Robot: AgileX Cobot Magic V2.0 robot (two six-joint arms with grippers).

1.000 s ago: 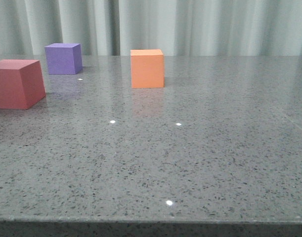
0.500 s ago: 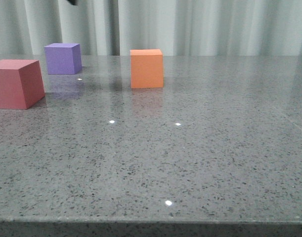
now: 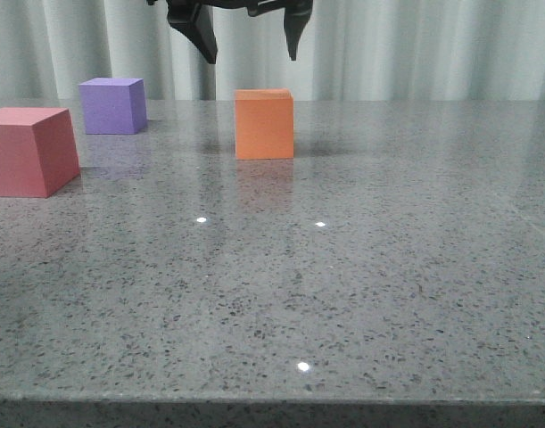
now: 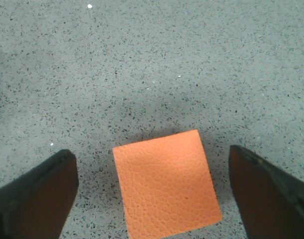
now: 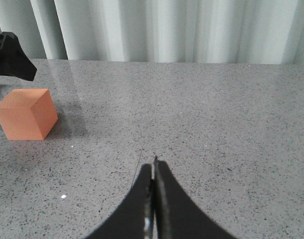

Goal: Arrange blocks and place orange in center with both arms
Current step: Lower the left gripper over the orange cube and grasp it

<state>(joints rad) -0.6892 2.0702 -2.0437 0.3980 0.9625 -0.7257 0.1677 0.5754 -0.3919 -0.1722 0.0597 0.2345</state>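
Left gripper (image 3: 249, 49) hangs above orange cube (image 3: 264, 124), fingers spread apart. Right gripper (image 5: 153, 172) pressed together, well apart from cube. Purple cube (image 3: 113, 105) & red cube (image 3: 29, 150) sit left of it. Descend straight; centre cube btwn both fingers before closing.

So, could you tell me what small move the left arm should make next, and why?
Probably lower straight down. The left gripper hangs open above the orange cube, and the left wrist view shows the cube between its fingers, not yet gripped.
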